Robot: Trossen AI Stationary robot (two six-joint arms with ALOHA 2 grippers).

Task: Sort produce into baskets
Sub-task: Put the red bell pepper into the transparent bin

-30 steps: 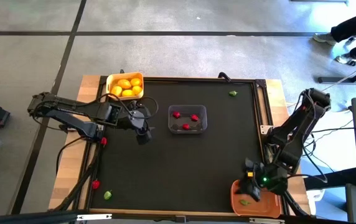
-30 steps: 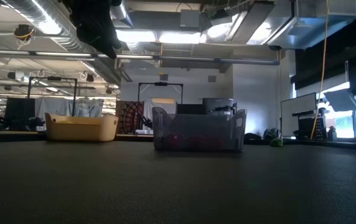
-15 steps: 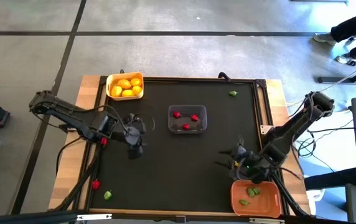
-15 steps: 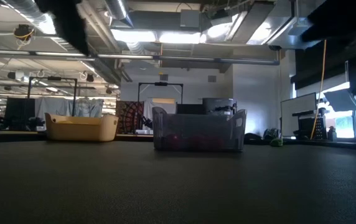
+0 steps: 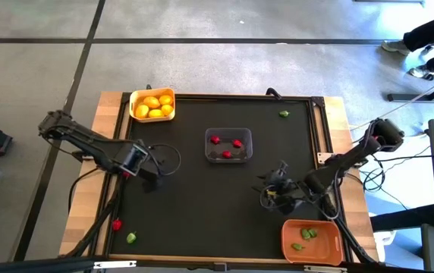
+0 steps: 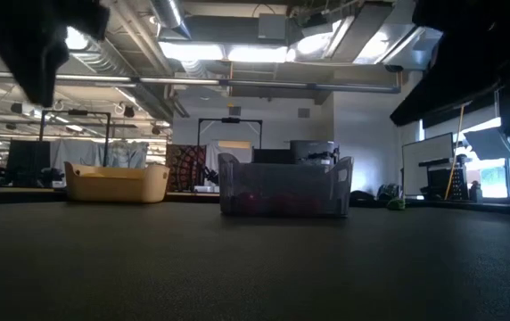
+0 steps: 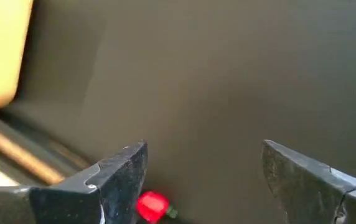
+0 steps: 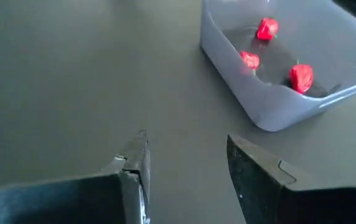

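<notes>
The black tabletop (image 5: 202,212) carries three baskets: the yellow basket (image 5: 152,105) of lemons beyond the left hand (image 5: 150,180), the clear basket (image 5: 228,145) of red pieces ahead of the right hand (image 5: 272,196), the orange basket (image 5: 310,240) of green pieces behind it. Both hands are released and empty. The left should settle low, straddling the red piece (image 7: 152,205) just beside one finger. Only its wrist view shows that closeness; only the high and low views show the far green piece (image 5: 284,114).
</notes>
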